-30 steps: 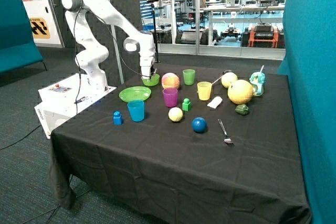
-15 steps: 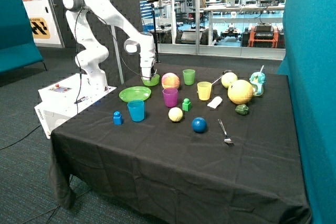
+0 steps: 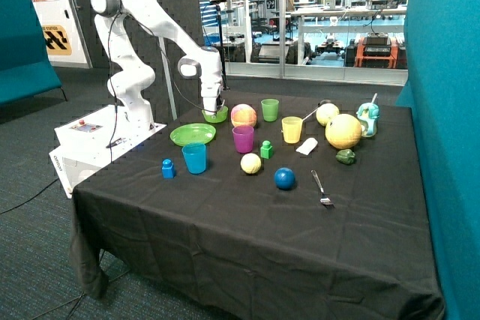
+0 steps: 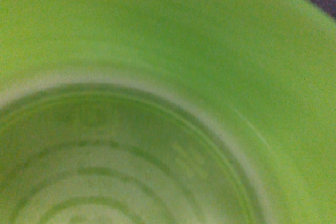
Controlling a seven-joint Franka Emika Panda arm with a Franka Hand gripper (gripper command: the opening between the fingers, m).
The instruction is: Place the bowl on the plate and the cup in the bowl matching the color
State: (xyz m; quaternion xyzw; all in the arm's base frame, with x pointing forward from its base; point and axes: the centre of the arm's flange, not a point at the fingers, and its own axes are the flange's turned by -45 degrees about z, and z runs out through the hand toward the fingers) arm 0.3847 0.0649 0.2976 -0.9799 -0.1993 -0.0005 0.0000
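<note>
Gripper (image 3: 214,109) down at bowl (image 3: 216,115) near desk (image 3: 247,215) far edge, bowl upright, mouth up, beside plate (image 3: 193,134), jaws' state cannot tell

A robotics lab or research hall: glass partition (image 3: 300,28) behind the black-draped surface (image 3: 247,207), workbenches with equipment beyond it, and teal divider panels (image 3: 442,110) beside the surface.

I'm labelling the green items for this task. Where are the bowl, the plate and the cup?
bowl (image 3: 216,115): outside view, on its outer wall, just below the gripper (image 3: 212,109).
plate (image 3: 193,134): outside view, on its flat centre.
cup (image 3: 270,110): outside view, on its side wall.
</note>
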